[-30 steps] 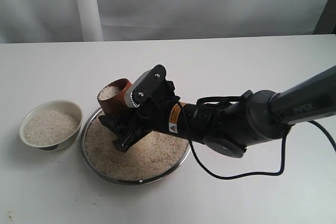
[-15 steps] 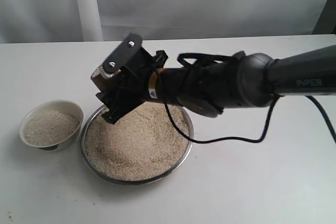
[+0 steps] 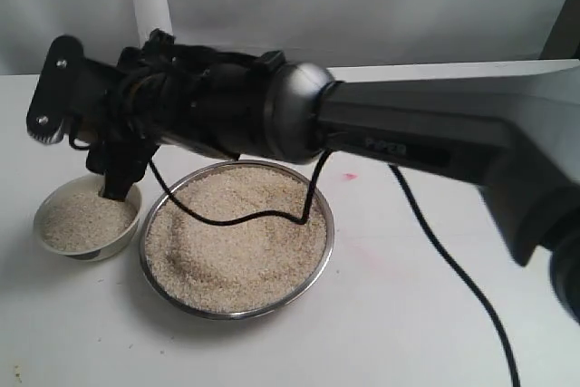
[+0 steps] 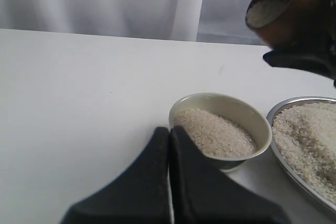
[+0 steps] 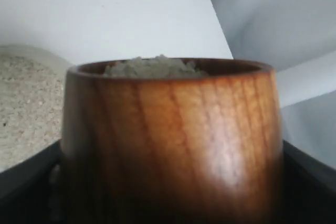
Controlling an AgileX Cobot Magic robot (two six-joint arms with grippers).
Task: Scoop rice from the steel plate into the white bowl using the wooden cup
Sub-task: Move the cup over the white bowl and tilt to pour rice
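My right gripper (image 3: 113, 178) reaches across and hangs over the white bowl (image 3: 47, 206), which holds some rice. It is shut on the wooden cup (image 4: 287, 10), reddish-brown and tilted, with rice (image 4: 264, 12) heaped inside. In the right wrist view the cup (image 5: 173, 140) fills the frame between the dark fingers (image 5: 26, 179). The exterior view hides the cup behind the arm. The steel plate (image 3: 237, 313) to the right of the bowl holds a wide bed of rice (image 3: 236, 237). My left gripper (image 4: 169, 132) is shut and empty, held well above the table, facing the bowl (image 4: 226, 99).
The right arm's black body and cable (image 3: 227, 219) cross above the plate. A white curtain (image 3: 362, 6) hangs behind the white table (image 3: 408, 314). The plate's rim (image 4: 274, 124) nearly touches the bowl.
The right gripper has lifted the filled cup off the plate and swung it left, from over the plate's far edge to above the white bowl.
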